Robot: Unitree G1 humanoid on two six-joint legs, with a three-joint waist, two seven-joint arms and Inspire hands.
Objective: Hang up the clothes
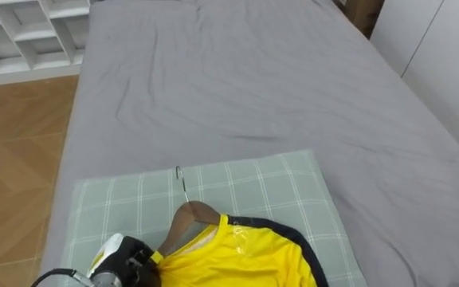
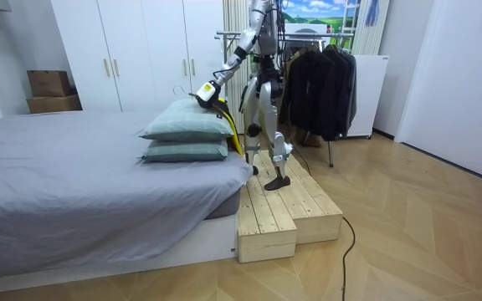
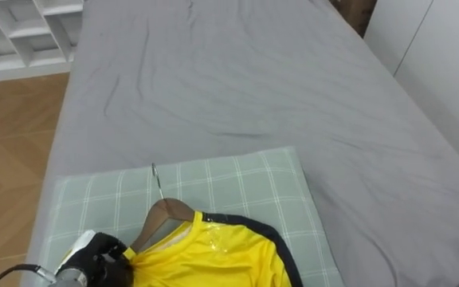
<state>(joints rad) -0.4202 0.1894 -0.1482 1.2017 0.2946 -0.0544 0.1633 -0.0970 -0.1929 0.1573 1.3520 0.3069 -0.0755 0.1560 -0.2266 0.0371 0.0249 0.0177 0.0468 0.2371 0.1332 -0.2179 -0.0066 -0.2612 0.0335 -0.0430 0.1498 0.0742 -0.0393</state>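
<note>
A yellow shirt (image 1: 237, 255) with a dark stripe along the shoulder is on a wooden hanger (image 1: 190, 219) whose metal hook (image 1: 180, 182) points up the bed. It hangs just over the green checked pillow (image 1: 253, 183). My left hand (image 1: 126, 259) comes in at the lower left and is curled round the hanger's left end at the shirt's shoulder. In the room view I stand on a wooden platform (image 2: 283, 209) at the end of the bed, my left arm stretched out with the yellow shirt (image 2: 207, 92) above two stacked pillows (image 2: 187, 125).
The grey bed (image 1: 253, 80) stretches ahead. A white shelf unit (image 1: 30, 32) stands at the far left, beside wooden floor. Behind me a clothes rack (image 2: 316, 84) holds dark coats. White wardrobes (image 2: 141, 50) line the wall.
</note>
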